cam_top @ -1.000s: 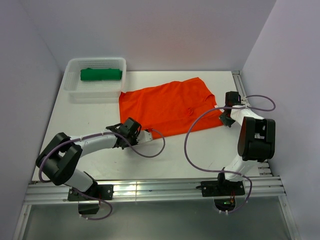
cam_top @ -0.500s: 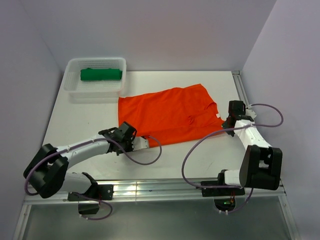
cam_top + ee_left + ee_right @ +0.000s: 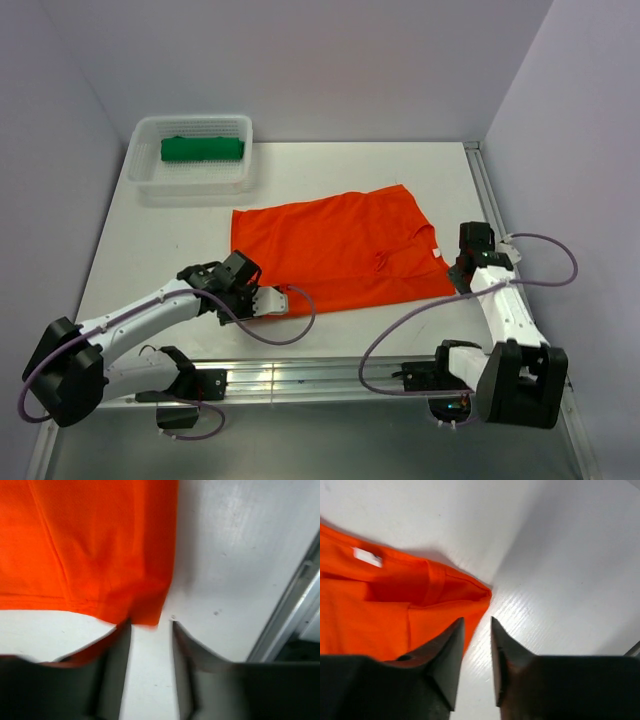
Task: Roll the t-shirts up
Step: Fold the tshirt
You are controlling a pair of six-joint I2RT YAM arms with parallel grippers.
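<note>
Writing: none legible. A small white tag (image 3: 367,556) sits at the collar of the orange t-shirt (image 3: 335,250); I cannot tell whether anything is printed on it.

Orange t-shirt: lies flat mid-table (image 3: 330,175), between my two grippers.

Left gripper (image 3: 150,625): jaws a little apart, bare table showing in the gap, nothing clamped. The shirt's near corner lies right at the tips.

Right gripper (image 3: 476,622): jaws narrowly apart and empty. The shirt's other near corner is just ahead of the tips.

Green t-shirt (image 3: 203,149): rolled, inside the white basket (image 3: 150,185), far left, well apart from both grippers.

Hard to see: the left wrist view is blurred, and one finger (image 3: 120,645) hides the hem.
</note>
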